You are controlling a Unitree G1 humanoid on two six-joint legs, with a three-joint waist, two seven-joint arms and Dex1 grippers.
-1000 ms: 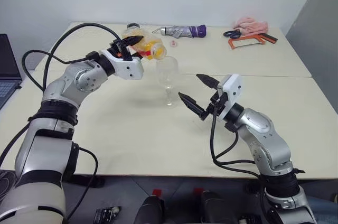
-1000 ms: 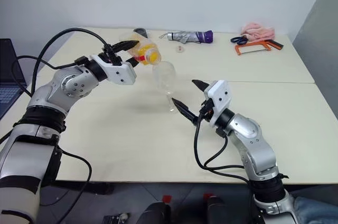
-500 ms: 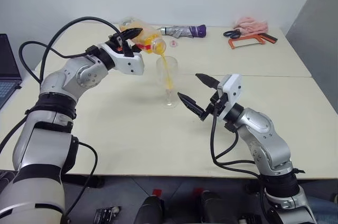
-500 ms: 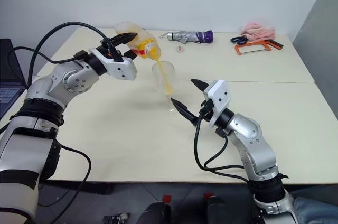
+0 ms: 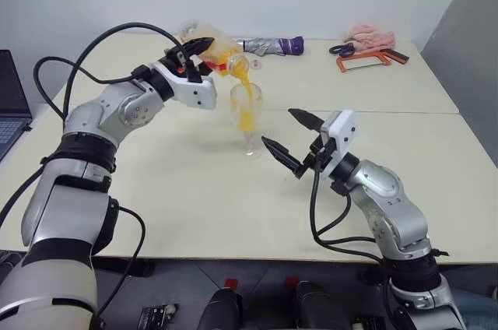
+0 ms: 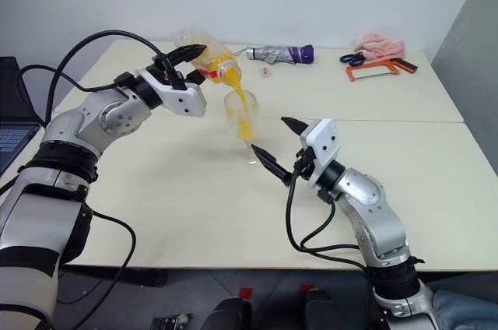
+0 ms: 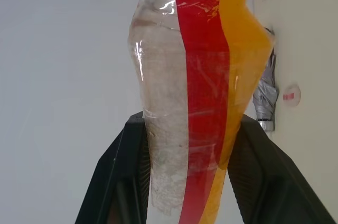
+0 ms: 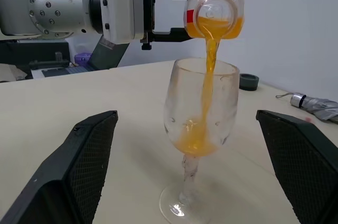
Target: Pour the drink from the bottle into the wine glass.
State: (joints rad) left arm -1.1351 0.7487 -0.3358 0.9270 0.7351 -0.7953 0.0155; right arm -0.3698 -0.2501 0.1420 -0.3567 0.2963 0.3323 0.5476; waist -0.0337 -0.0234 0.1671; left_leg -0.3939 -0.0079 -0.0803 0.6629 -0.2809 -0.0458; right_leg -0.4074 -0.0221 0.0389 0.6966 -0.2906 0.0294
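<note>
While pouring: your left gripper [image 5: 199, 51] clamps the tilted bottle [image 5: 220, 54]; right gripper [image 5: 294, 137] gapes empty beside the glass [image 5: 247, 116].
Risk: steeper tilt splashes drink [image 8: 207, 86] over the rim; a right-arm nudge topples the glass.

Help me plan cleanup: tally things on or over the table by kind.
Drink vessels: 2, clear plastic bottle, clear stemmed wine glass
Cutting tools: 2, dark-handled scissors, orange hacksaw
Caps: 1, pink round cap
Dark grey roll of tape: 1
Folded grey-purple umbrella: 1
Pink cloth: 1
Total: 8
</note>
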